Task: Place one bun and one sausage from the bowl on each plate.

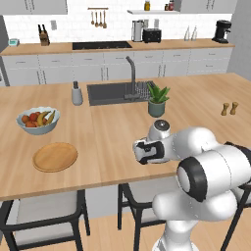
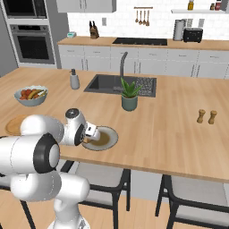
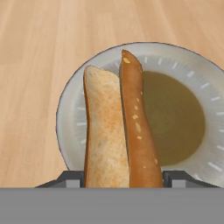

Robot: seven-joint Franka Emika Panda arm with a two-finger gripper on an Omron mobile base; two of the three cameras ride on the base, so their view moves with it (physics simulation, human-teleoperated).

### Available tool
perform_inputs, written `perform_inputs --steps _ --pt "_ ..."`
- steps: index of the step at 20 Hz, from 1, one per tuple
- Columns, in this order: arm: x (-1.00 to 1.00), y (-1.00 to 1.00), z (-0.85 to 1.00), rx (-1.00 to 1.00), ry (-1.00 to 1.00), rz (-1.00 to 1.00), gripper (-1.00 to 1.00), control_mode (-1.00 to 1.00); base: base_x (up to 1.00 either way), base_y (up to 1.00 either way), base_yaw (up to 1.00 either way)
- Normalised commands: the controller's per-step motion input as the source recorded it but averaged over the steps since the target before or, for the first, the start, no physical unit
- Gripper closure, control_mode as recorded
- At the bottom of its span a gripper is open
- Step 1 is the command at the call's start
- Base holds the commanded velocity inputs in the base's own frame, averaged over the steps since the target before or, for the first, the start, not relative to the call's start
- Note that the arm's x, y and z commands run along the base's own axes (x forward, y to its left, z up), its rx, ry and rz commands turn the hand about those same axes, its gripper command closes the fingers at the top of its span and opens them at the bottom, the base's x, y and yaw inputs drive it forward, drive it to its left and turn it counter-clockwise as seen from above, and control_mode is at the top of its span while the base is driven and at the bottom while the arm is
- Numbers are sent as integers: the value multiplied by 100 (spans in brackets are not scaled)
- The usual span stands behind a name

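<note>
Left to right across the island: we note the fruit bowl at the far left with the tan wooden plate just in front of it, bare; we judge it waits for its own pair.

Further right, the gripper hangs above the grey-white plate, near the counter's front edge. In the hand view one half of the bun sits left and the other right, pressed side by side; both run up from between the fingertips, so we read the claw as clamped on the bun alone, held half apart by its width.

The bun hangs over the plate's left half, presumably so that a release drops both inside the rim; the sausage needs a second trip.

The plant and shakers stand well apart, to the right.
</note>
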Motion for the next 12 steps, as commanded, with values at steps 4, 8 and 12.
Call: perform_inputs --steps 4,8,12 --pt "4 0 -17 0 1 0 100 -100 0 0 0" --pt "18 0 0 0 0 0 -100 -100 0 0 0" --pt "23 -2 0 0 0 0 -100 -100 0 0 0"
